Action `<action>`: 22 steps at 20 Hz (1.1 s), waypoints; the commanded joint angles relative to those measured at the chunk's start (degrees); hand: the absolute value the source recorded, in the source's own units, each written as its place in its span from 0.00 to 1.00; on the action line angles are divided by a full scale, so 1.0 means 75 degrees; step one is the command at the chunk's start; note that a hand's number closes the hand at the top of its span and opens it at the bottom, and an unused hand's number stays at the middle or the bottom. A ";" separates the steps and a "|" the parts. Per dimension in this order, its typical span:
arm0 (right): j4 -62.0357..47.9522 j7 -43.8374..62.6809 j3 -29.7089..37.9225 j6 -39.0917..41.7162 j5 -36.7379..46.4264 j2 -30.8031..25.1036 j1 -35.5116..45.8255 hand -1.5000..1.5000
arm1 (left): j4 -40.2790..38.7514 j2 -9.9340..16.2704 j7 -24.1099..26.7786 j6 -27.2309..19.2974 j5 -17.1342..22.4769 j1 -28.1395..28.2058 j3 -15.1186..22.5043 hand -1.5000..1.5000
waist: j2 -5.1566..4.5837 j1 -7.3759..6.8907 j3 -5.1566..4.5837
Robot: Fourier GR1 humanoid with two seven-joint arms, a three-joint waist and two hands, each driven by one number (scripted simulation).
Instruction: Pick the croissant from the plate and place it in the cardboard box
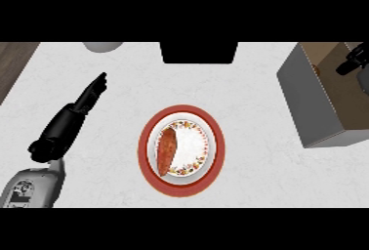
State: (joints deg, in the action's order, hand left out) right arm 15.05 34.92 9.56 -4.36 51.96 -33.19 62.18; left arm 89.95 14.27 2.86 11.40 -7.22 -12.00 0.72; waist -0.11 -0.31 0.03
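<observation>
The reddish-brown croissant (167,149) lies lengthwise on the left half of a white plate (194,146) with a flowered border and a broad red rim, in the middle of the counter. My left hand (81,106) rests to the plate's left with its fingers straight, pointing up and to the right, holding nothing. The cardboard box (317,102) stands at the right edge, grey outside and brown inside. My right hand (353,59) shows only in part at the upper right, over the box's open top, far from the croissant.
A black block (198,52) stands at the counter's far edge in the middle. A pale round object (103,46) sits at the far left. A dark wooden strip (13,63) borders the counter at the upper left.
</observation>
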 commanded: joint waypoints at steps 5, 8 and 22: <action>0.0640 -0.1619 0.0458 0.1206 -0.0852 -0.0239 -0.0787 0.00 | 0.0117 0.0086 -0.0204 0.0190 0.0059 0.0049 -0.0135 0.50 | 0.0035 0.0056 -0.0002; 0.1127 -0.2384 0.0660 0.0388 -0.1093 -0.0078 -0.0986 0.00 | -0.0003 -0.0002 0.0187 0.0103 -0.0052 0.0127 -0.0091 0.50 | 0.0011 0.0025 0.0002; 0.3151 -0.4541 0.4343 -0.2878 -0.4645 0.0442 -0.1940 0.00 | -0.0282 -0.0037 0.0319 0.0093 -0.0064 0.0128 -0.0197 0.50 | 0.0015 0.0123 0.0003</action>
State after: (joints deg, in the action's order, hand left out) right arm 35.49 5.95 37.48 -22.38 22.09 -31.06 51.81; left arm 89.01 14.85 3.81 12.44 -7.08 -11.40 -1.23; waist 0.13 0.86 0.12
